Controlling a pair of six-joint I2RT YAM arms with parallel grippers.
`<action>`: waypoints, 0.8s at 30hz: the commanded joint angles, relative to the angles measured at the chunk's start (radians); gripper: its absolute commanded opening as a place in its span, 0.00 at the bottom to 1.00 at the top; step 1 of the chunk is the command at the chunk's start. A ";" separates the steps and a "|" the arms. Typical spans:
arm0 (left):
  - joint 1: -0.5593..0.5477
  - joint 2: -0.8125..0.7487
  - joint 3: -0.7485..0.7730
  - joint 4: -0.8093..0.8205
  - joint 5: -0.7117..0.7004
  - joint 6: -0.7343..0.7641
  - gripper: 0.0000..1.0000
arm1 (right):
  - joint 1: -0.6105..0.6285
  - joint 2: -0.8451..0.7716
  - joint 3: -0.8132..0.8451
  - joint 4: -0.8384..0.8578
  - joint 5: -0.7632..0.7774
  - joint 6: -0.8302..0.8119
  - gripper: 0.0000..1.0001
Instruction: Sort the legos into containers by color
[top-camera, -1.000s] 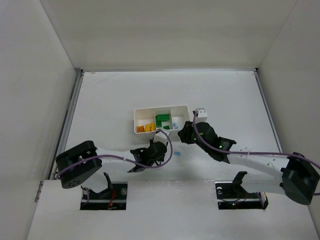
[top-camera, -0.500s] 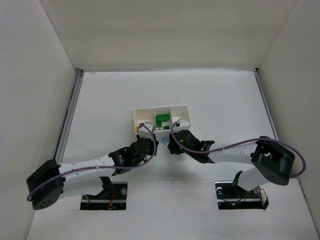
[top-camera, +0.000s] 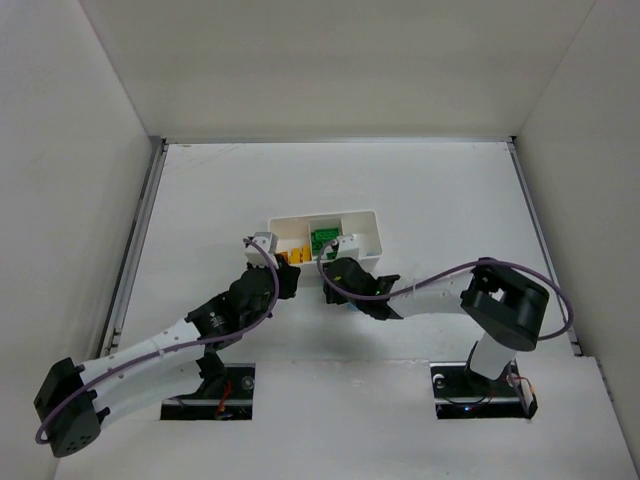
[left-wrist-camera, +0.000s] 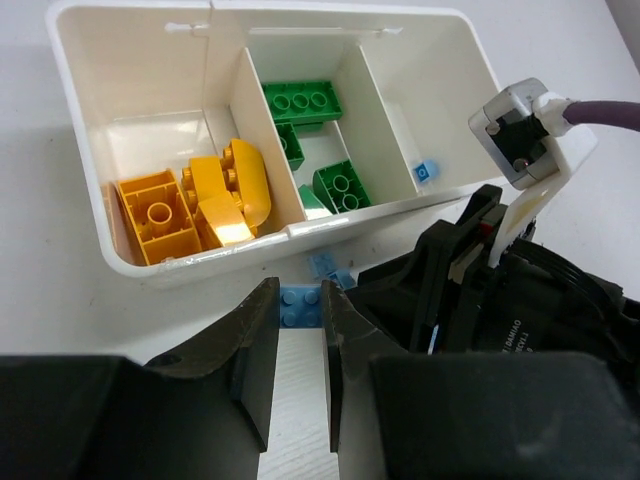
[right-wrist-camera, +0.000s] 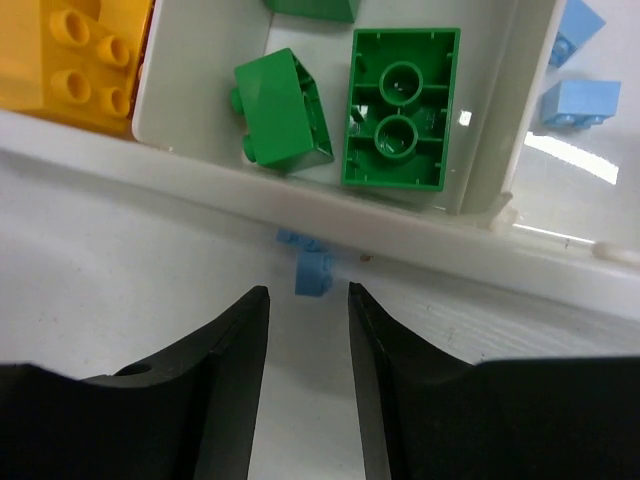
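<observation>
Between left fingers (left-wrist-camera: 255, 360), blue lego (left-wrist-camera: 300, 305); second blue lego (right-wrist-camera: 312, 265) beyond right fingers (right-wrist-camera: 235, 360).

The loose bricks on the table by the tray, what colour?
Light blue; the loose bricks show best in the right wrist view.

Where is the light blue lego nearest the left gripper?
Left wrist view: the light blue lego is pinched between the left gripper's fingertips, held up above the table just outside the tray's near wall.

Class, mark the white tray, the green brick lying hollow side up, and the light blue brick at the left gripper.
white tray (left-wrist-camera: 130, 60), left wrist view, far inner wall
green brick (right-wrist-camera: 400, 108), right wrist view, hollow underside
light blue brick (left-wrist-camera: 300, 305), left wrist view, top face
</observation>
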 joint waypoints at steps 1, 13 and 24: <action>0.008 -0.012 0.029 -0.016 0.016 -0.012 0.15 | 0.008 0.028 0.060 -0.008 0.066 -0.015 0.42; 0.013 -0.007 0.058 -0.004 0.016 -0.013 0.16 | 0.029 0.068 0.103 -0.074 0.132 -0.010 0.16; 0.022 0.257 0.222 0.171 0.119 0.003 0.17 | 0.094 -0.359 -0.124 -0.130 0.212 0.059 0.13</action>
